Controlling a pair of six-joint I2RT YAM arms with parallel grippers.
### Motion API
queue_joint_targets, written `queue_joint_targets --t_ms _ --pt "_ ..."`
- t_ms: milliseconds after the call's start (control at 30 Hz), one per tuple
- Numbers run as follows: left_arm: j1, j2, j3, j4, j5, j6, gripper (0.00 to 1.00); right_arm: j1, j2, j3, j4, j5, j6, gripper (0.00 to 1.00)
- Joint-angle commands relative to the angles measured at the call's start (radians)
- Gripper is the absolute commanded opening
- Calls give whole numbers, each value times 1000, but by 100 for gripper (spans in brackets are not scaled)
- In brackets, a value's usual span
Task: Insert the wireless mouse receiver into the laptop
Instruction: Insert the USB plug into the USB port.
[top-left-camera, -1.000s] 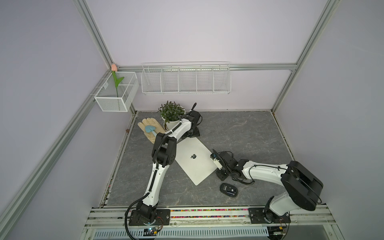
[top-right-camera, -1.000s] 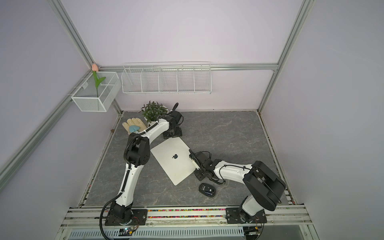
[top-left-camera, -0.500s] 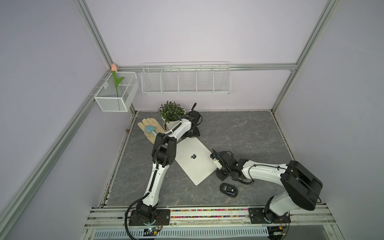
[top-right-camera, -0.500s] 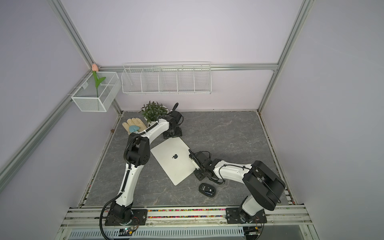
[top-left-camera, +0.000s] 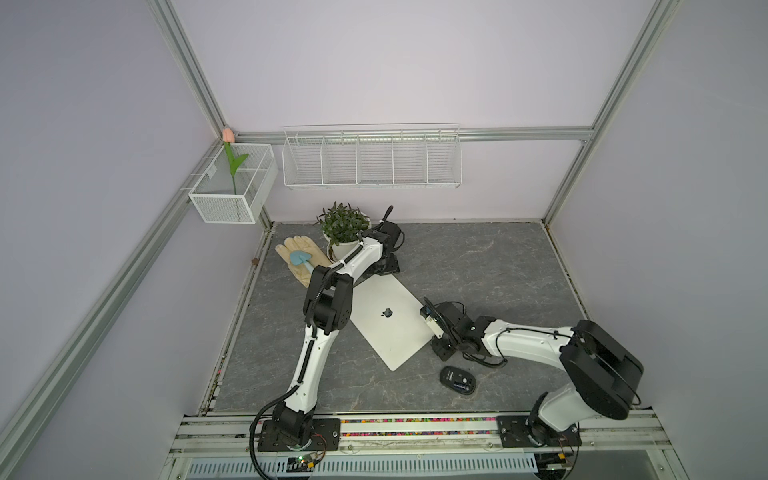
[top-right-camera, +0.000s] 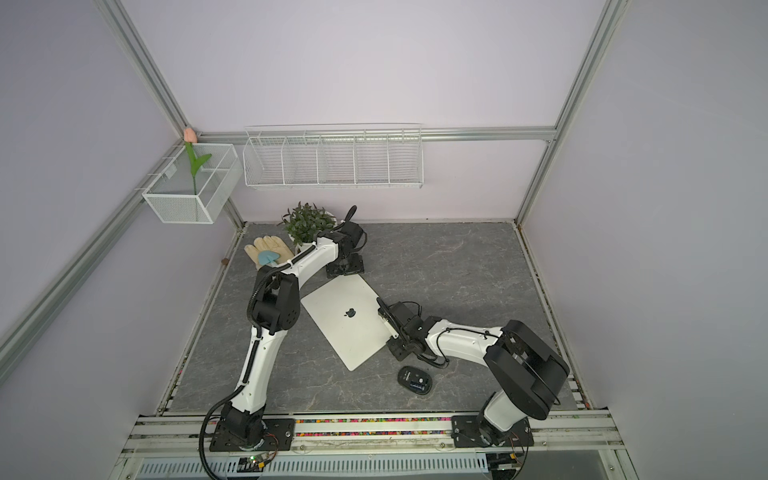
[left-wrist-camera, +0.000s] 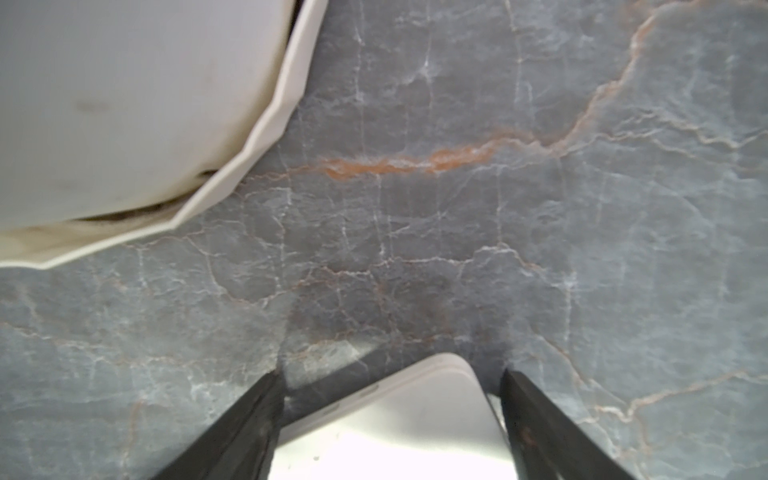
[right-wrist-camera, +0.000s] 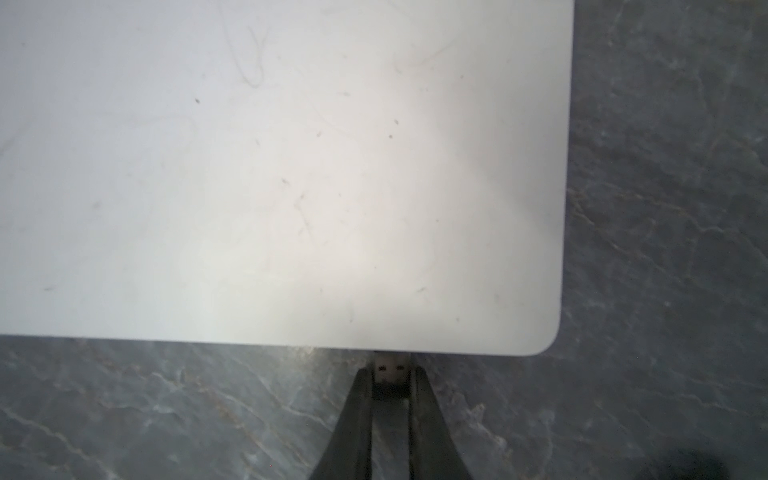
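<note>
- Left gripper (left-wrist-camera: 390, 374): in the same place as a second ago. Its jaws are spread wide and grip the laptop's (left-wrist-camera: 399, 436) far corner, probably as a brace against sliding.
- Laptop (top-left-camera: 374, 332): closed and flat on the table (top-left-camera: 478, 270), lying askew. It has not shifted.
- Right gripper (right-wrist-camera: 390, 380): also unmoved, clenched on the receiver (right-wrist-camera: 390, 368). The receiver's metal end meets the laptop's side edge, close to a rounded corner.
- The lid's rim hides whether the plug has entered a port. Much of it still shows, so insertion looks barely begun at best. The stillness suggests a slow press or a stall, which would call for a straight push into the braced laptop.
- Glove (top-left-camera: 297, 253) with a blue trowel, and the plant (top-left-camera: 345, 226): just beside the left arm. The pot's saucer (left-wrist-camera: 249, 158) is near the fingers but not touching.
- Mouse (top-left-camera: 458, 379): near the right arm and apart from the laptop.
- Nothing blocks the receiver. The likelier trouble is a tilted plug.
</note>
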Motion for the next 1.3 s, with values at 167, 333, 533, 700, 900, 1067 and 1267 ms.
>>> queue_joint_targets --t_ms 167,333,533,700,900,1067,1267 --pt "-4 11 -37 -89 10 -5 83 6 50 -4 -89 -12 38 14" --pt "-3 7 -43 -90 6 -3 83 18 39 -4 -108 -7 57 15" --pt "-4 1 -46 -89 6 -1 83 22 31 -5 -136 -10 88 15" --pt "-3 2 -47 -85 5 1 83 25 13 -2 -159 -12 99 14" --pt "-4 2 -52 -84 7 1 83 32 -3 -5 -183 -12 121 15" --pt "-4 -1 -53 -83 8 0 83 31 20 17 -210 26 135 15" --pt "-4 -4 -53 -83 8 2 83 31 86 73 -237 51 113 15"
